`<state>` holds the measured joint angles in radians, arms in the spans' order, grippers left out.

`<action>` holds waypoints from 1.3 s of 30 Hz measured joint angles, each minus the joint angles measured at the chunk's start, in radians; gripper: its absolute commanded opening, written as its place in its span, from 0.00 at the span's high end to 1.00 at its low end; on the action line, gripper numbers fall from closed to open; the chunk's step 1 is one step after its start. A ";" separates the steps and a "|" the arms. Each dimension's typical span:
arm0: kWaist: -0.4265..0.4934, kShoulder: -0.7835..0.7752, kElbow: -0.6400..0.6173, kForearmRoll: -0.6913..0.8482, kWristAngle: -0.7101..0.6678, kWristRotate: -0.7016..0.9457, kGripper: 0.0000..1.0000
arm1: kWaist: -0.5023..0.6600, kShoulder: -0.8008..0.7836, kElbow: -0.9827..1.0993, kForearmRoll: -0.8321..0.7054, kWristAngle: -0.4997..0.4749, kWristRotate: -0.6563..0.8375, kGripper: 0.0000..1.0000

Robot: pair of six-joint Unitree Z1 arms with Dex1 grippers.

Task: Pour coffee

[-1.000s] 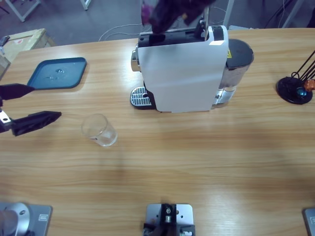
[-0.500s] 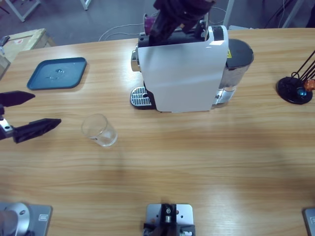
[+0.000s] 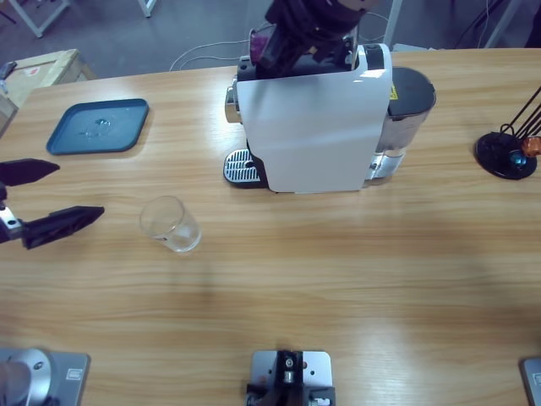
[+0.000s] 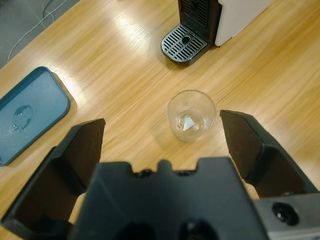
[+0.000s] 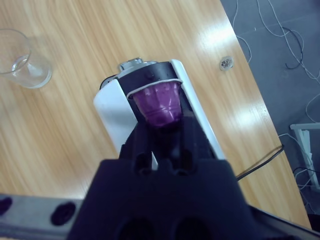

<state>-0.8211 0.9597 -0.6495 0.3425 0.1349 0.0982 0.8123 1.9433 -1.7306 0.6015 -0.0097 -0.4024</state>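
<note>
A white coffee machine [image 3: 313, 127] stands at the table's far middle, its drip grate [image 3: 240, 167] facing left. Over the machine's top, my right gripper [image 3: 292, 30] is shut on a purple capsule [image 3: 260, 38]; the right wrist view shows the capsule [image 5: 161, 106] held between the jaws of the gripper [image 5: 165, 127], just above the machine's top [image 5: 150, 75]. A clear glass tumbler [image 3: 170, 223] stands upright on the table left of the machine. My left gripper [image 3: 78, 188] is open, a short way left of the tumbler [image 4: 191, 116], which lies ahead of the open gripper [image 4: 162, 120]. No coffee shows.
A dark blue tray [image 3: 97, 125] lies at the far left with a few drops on it. A black capsule stand [image 3: 507, 154] sits at the right edge. A cardboard box [image 3: 38, 68] is at the upper left corner.
The right gripper has lowered slightly toward the machine's top. The left gripper has drifted a little, still open. The tumbler has not moved.
</note>
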 measured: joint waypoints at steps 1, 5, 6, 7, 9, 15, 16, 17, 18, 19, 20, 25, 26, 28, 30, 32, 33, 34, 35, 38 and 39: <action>0.000 0.000 0.004 0.000 0.000 0.000 0.01 | -0.001 0.000 0.000 0.003 0.000 0.001 0.10; 0.000 0.000 0.012 0.000 0.000 0.000 0.01 | -0.005 0.000 0.000 0.007 -0.009 0.002 0.00; 0.000 0.000 0.012 0.000 0.000 0.000 0.01 | -0.006 0.000 0.000 0.007 -0.012 0.002 0.00; 0.000 0.000 0.013 0.000 0.000 0.000 0.01 | -0.008 -0.001 0.000 0.007 -0.014 0.002 0.00; 0.000 0.000 0.013 0.000 0.000 0.000 0.01 | -0.011 -0.001 -0.003 0.007 -0.017 0.002 0.01; 0.000 0.000 0.015 0.000 0.000 0.000 0.01 | -0.017 -0.003 -0.019 0.007 -0.005 0.006 1.00; 0.000 0.000 0.015 0.000 0.000 0.000 0.01 | -0.016 -0.003 -0.026 0.014 0.008 0.011 1.00; 0.000 0.000 0.015 0.000 0.000 0.000 0.01 | -0.014 -0.003 -0.041 0.025 0.021 0.015 1.00; 0.000 0.000 0.015 0.000 0.000 0.000 0.01 | -0.009 -0.006 -0.051 0.031 0.042 0.018 1.00; 0.000 0.000 0.015 0.000 0.000 0.000 0.01 | 0.000 -0.012 -0.059 0.037 0.060 0.021 1.00; 0.000 -0.001 0.014 0.000 0.000 0.000 0.01 | 0.012 -0.028 -0.061 0.044 0.076 0.029 1.00; 0.000 -0.006 0.002 0.000 0.000 0.000 0.00 | 0.069 -0.162 -0.044 0.087 0.124 0.184 1.00; 0.000 -0.007 -0.002 0.001 0.000 0.000 0.00 | 0.081 -0.201 -0.015 0.089 0.119 0.224 1.00; 0.000 -0.008 -0.018 0.026 0.000 0.000 0.00 | 0.107 -0.283 0.069 0.089 0.086 0.294 1.00; 0.000 -0.008 -0.028 0.062 0.000 0.000 0.00 | 0.128 -0.370 0.168 0.088 0.036 0.361 1.00; 0.000 -0.007 -0.034 0.080 -0.001 0.000 0.00 | 0.139 -0.460 0.279 0.063 -0.033 0.437 1.00; 0.000 -0.007 -0.038 0.083 -0.001 -0.001 0.00 | 0.142 -0.502 0.331 0.037 -0.082 0.472 1.00; 0.000 -0.006 -0.044 0.085 -0.001 -0.002 0.00 | 0.143 -0.547 0.387 -0.007 -0.146 0.514 1.00; 0.000 -0.006 -0.049 0.085 -0.001 -0.003 0.00 | 0.144 -0.585 0.433 -0.053 -0.208 0.551 1.00; 0.000 -0.002 -0.060 0.085 -0.001 -0.004 0.00 | 0.114 -0.635 0.519 -0.212 -0.353 0.671 1.00; 0.000 -0.002 -0.061 0.085 -0.001 -0.004 0.00 | 0.087 -0.628 0.525 -0.268 -0.373 0.714 1.00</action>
<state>-0.8214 0.9577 -0.7104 0.4277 0.1340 0.0944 0.8988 1.3153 -1.2058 0.3333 -0.3824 0.3112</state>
